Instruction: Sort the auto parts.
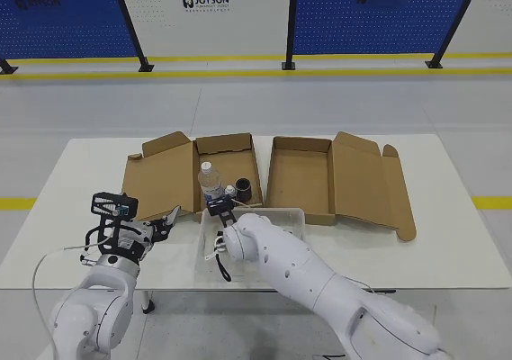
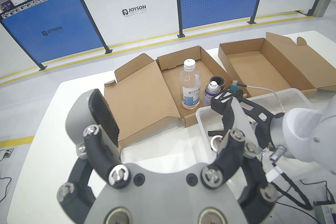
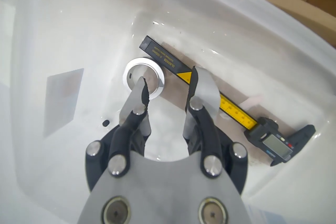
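My right gripper [image 3: 168, 74] is open and reaches down inside the white plastic bin [image 3: 78, 12]. One fingertip [image 3: 141, 88] lies over a silver metal ring [image 3: 129, 72]; the other sits over a black and yellow digital caliper [image 3: 236, 110] lying beside the ring. Nothing is held between the fingers. My left gripper [image 2: 168, 109] is open and empty, hovering above the table left of the bin [image 1: 278, 211]. The left cardboard box [image 1: 229, 162] holds a clear bottle [image 1: 209, 178], a spray can [image 1: 229, 192] and a black cylindrical part [image 1: 243, 187].
A second open cardboard box [image 1: 300, 180] stands to the right of the first with nothing in it. The white table [image 1: 453, 243] has free room at its right end and along its left side. Fence panels stand behind the table.
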Available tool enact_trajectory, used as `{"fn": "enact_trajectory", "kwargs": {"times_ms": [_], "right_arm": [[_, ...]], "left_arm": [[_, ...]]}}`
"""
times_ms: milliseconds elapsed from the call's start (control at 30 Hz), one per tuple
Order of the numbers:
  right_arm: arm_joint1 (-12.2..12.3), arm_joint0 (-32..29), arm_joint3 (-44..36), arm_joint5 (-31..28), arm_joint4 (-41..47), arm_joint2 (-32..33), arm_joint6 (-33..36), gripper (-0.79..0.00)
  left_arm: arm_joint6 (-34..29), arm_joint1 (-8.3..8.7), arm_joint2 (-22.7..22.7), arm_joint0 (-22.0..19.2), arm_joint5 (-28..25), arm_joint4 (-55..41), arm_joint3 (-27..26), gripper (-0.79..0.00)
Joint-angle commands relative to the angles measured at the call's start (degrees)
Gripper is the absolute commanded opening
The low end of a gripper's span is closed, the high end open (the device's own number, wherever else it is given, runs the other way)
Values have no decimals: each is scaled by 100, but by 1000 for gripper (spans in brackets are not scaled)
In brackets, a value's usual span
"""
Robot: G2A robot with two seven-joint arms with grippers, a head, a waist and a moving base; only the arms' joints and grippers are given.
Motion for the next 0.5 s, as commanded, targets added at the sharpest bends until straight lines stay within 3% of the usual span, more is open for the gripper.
{"fn": "enact_trajectory", "kwargs": {"times_ms": [0,467], "right_arm": [[-51,23,124,-29,9,-2,-25,-449],[-381,175,803,-194,-33,-11,-43,-456]], "left_arm": [[0,0,0,0,0,0,0,0],[0,0,0,0,0,0,0,0]]}}
